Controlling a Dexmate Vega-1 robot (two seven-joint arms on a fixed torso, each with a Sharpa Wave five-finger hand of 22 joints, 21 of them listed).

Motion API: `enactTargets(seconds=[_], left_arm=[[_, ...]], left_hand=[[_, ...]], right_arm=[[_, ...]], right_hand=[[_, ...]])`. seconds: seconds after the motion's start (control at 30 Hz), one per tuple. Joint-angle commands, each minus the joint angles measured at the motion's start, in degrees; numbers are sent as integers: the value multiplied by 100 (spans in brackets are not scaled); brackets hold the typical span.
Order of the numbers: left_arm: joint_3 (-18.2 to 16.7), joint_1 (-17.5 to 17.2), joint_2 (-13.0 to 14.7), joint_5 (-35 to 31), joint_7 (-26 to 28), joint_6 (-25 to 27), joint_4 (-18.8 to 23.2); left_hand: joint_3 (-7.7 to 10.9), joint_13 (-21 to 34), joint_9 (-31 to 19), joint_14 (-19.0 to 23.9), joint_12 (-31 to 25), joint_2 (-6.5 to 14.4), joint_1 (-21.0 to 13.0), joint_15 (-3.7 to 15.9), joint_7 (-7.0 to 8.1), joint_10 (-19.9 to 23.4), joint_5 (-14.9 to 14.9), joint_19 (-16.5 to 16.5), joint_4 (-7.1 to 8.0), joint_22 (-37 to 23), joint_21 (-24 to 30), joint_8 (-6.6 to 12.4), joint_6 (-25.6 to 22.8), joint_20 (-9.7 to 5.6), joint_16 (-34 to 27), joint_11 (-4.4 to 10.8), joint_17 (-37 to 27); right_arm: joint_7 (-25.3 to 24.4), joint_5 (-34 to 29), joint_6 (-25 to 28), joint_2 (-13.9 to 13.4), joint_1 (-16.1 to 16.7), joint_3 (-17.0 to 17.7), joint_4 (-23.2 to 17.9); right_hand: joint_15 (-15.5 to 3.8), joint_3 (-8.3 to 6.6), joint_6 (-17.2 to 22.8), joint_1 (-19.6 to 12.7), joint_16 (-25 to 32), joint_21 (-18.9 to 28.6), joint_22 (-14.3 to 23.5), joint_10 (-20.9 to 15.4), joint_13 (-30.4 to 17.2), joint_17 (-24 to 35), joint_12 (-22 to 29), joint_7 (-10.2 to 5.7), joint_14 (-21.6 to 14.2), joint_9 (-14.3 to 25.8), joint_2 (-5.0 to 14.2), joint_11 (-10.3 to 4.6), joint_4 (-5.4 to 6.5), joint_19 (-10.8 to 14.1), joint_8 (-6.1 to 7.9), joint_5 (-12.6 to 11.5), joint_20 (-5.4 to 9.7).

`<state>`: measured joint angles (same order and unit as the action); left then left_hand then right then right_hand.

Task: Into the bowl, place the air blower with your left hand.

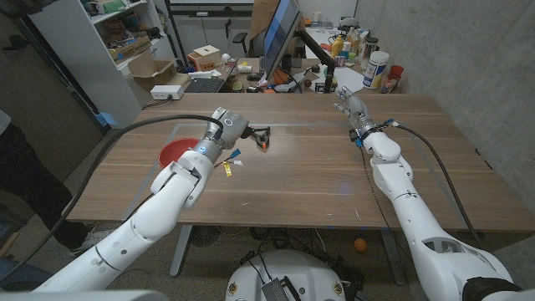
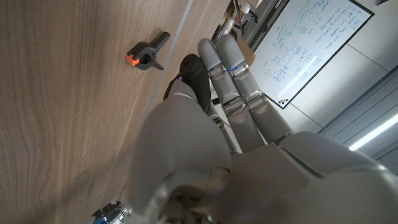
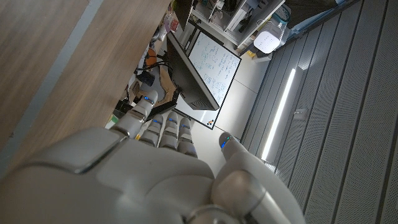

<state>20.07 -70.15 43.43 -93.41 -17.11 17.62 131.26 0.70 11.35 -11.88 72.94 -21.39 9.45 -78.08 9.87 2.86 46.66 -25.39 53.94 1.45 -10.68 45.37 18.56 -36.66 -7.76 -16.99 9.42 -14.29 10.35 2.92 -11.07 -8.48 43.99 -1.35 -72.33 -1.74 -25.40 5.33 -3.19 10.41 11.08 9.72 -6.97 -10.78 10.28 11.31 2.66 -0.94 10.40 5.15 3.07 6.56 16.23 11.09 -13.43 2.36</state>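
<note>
The air blower (image 2: pixel 194 78), a black rounded bulb, sits between the thumb and the straight fingers of my left hand (image 2: pixel 230 106), which grips it. In the head view my left hand (image 1: pixel 227 130) is over the table's middle left, with the dark blower (image 1: pixel 252 132) at its fingertips. The red bowl (image 1: pixel 174 151) stands on the table nearer me than the hand, to its left, partly hidden by my forearm. My right hand (image 1: pixel 352 107) hovers near the table's far edge with fingers extended, holding nothing; in the right wrist view the right hand (image 3: pixel 168 162) also holds nothing.
A black clamp with orange tips (image 1: pixel 264 139) lies just past my left fingertips, also in the left wrist view as the clamp (image 2: pixel 147 55). Small blue and yellow bits (image 1: pixel 232 161) hang on wires from my left forearm. Monitors, bottles and boxes crowd the desk beyond the far edge.
</note>
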Motion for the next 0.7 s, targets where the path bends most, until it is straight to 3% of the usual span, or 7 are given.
enactTargets(seconds=[0.03, 0.43, 0.7], left_arm=[[-196, -295, -217, -202, -172, 543, 96], [-306, -296, -464, -353, -422, 916, -78], [-248, -107, -645, -661, -916, 1068, -206]], left_hand=[[228, 11, -11, 388, -1, 39, -29, 343, -431, 87, 17, 57, 226, -4, 29, -27, -412, -236, -42, 1, -44], [253, 16, -17, 413, 2, 39, -37, 342, -493, 151, 50, 65, 245, -3, 46, -48, -487, -238, -67, -60, -89], [266, 19, -21, 399, 30, 24, -48, 343, -499, 126, 72, 49, 249, -1, 47, -85, -473, -250, -68, -100, -113]], right_arm=[[48, -23, -105, 35, -252, -89, 250], [97, -16, -176, 64, -390, -160, 459], [104, 11, -156, 32, -322, -121, 350]], right_hand=[[-28, -40, 35, -24, 36, 47, 28, -44, -10, 9, 11, -2, -18, 20, 145, -10, 1, 43, 15, -51, 148], [-31, -44, 35, -23, 35, 44, 28, -47, -11, 11, 8, 2, -19, 20, 147, -16, 1, 43, 10, -54, 149], [-31, -47, 34, -22, 33, 42, 28, -51, -11, 12, 8, -4, -18, 20, 149, -7, 2, 41, 7, -56, 150]])
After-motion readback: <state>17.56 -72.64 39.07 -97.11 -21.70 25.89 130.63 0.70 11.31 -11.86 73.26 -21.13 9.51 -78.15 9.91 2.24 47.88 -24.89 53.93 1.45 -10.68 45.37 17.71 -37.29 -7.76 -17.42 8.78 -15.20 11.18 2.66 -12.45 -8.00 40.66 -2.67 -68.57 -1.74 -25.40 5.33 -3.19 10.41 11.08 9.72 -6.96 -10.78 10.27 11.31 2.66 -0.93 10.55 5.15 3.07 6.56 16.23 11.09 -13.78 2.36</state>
